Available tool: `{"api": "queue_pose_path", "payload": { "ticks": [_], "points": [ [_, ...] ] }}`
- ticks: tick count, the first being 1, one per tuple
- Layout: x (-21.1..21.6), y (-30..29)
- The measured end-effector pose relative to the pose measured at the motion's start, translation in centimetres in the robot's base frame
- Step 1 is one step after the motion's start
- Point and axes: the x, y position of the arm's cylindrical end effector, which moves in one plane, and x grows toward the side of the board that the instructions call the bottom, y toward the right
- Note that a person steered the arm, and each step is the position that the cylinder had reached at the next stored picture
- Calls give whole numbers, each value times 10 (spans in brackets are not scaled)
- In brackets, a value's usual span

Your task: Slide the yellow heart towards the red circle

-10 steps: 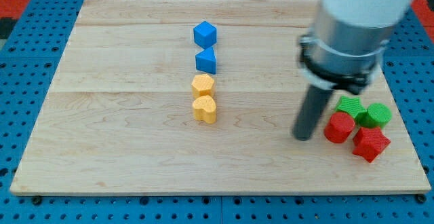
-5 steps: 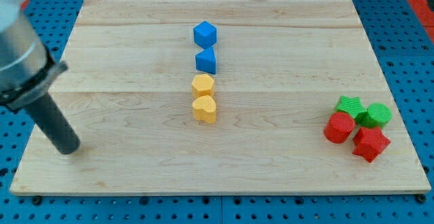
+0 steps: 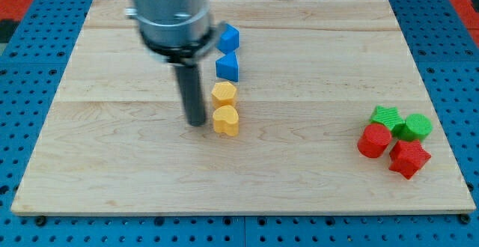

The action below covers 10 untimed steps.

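1. My tip has swung in from the frame's lower left and now stands just left of the yellow heart, at centre frame; there are no jaws to report.
2. The red circle sits at right; bare board lies between, favouring a rightward push.

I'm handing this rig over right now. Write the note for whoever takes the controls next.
My tip is on the board just to the view's left of the yellow heart, close beside it; contact can't be confirmed.
The red circle sits far to the view's right, in a cluster with a red block and two green blocks.
Done: tip lined up behind the heart.
Left: push the heart rightward to the circle.
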Motion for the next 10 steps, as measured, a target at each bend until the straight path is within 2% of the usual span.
{"api": "queue_pose_path", "payload": {
  "ticks": [2,3,4,5,6,7,9,10],
  "points": [
    [26,75],
    [26,118],
    [22,78],
    [21,76],
    [-10,110],
    [-18,120],
    [17,169],
    [-3,124]
  ]
}}
